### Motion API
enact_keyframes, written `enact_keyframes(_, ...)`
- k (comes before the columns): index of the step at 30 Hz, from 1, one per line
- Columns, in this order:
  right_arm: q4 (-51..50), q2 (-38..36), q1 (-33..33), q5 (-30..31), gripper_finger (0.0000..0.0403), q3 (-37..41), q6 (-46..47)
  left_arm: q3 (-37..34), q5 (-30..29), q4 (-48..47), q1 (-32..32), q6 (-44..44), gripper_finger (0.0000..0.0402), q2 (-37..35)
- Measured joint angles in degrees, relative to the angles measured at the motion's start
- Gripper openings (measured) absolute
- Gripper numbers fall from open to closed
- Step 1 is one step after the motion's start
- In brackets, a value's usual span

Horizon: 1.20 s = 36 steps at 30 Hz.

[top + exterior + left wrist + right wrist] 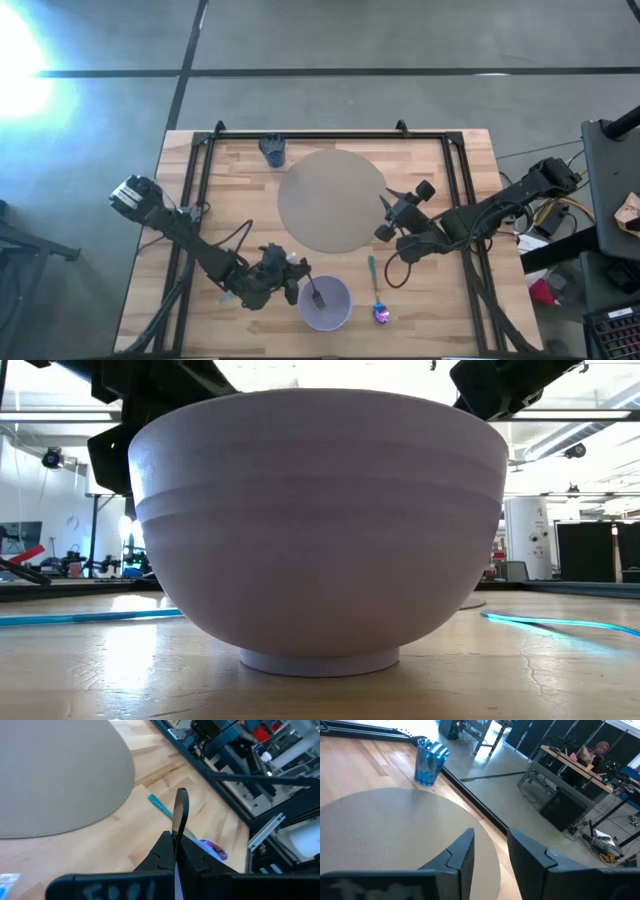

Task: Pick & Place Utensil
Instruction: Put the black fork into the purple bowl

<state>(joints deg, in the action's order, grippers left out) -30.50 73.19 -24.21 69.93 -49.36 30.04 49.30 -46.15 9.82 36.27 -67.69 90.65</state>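
A black fork stands slanted in the lavender bowl, which sits near the table's near edge and fills the low view. My left gripper is at the bowl's left rim, shut on the fork. A spoon with a teal handle and purple bowl lies flat on the wood right of the bowl, seen also in the left wrist view. My right gripper hovers open over the right edge of the round grey mat, touching nothing; its fingers stand apart. My left gripper pinches the fork's handle between its two shut fingers. The handle's free end sticks out past the fingertips. In the high view the fork's head points down into the bowl; whether it touches the bowl's floor, I cannot tell.
A blue ribbed cup stands at the mat's far-left edge, also in the right wrist view. A black frame borders the table. Bare wood lies between mat and bowl. A person sits at a desk in the room beyond.
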Motion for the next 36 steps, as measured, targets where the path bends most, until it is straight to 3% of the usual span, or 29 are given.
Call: enact_keyframes(36,0.0,0.0,0.0,-0.1,0.0107,0.0,0.0,0.0,0.6,-1.1,0.0,-1.7,0.0004,0.5)
